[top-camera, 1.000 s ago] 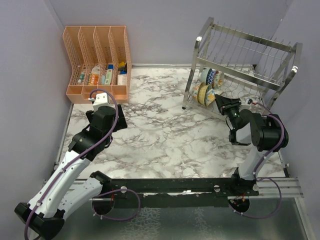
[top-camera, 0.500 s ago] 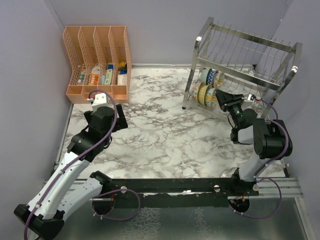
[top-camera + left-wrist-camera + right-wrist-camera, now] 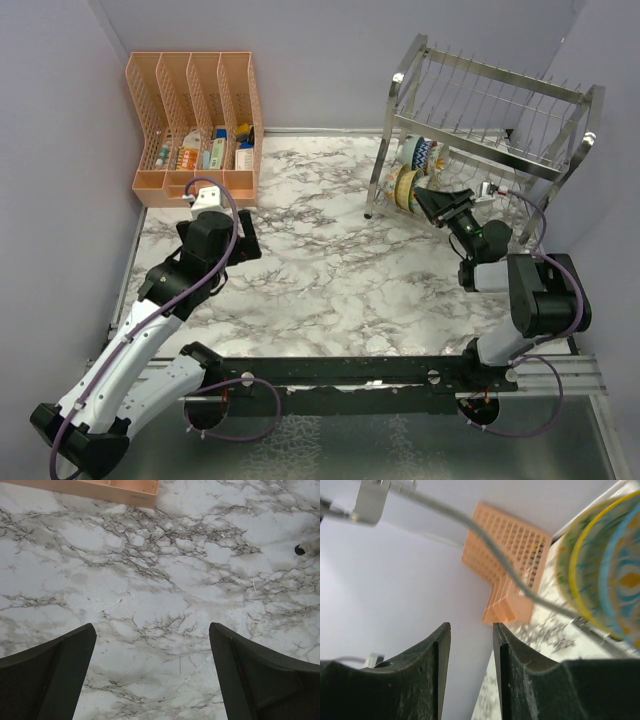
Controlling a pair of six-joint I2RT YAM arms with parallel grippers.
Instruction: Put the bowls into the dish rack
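The silver wire dish rack [image 3: 490,95] stands at the back right. Several patterned bowls [image 3: 408,186] stand on edge at the left end of its lower tier. In the right wrist view they fill the right side [image 3: 600,565], rims yellow and blue, behind a rack wire [image 3: 495,555]. My right gripper [image 3: 428,199] sits just right of these bowls, fingers a small gap apart with nothing between them [image 3: 471,627]. My left gripper [image 3: 247,238] hovers wide open and empty over bare marble [image 3: 151,630]. No bowl shows on the table.
A peach mesh organizer [image 3: 195,120] with small packets stands at the back left; its base edge shows in the left wrist view [image 3: 115,487] and it shows in the right wrist view [image 3: 505,575]. A black rack foot [image 3: 299,549] rests on the marble. Lilac walls enclose the table.
My right gripper has swung up and left, closer to the bowls in the lower tier. My left gripper has shifted slightly right and stayed open.
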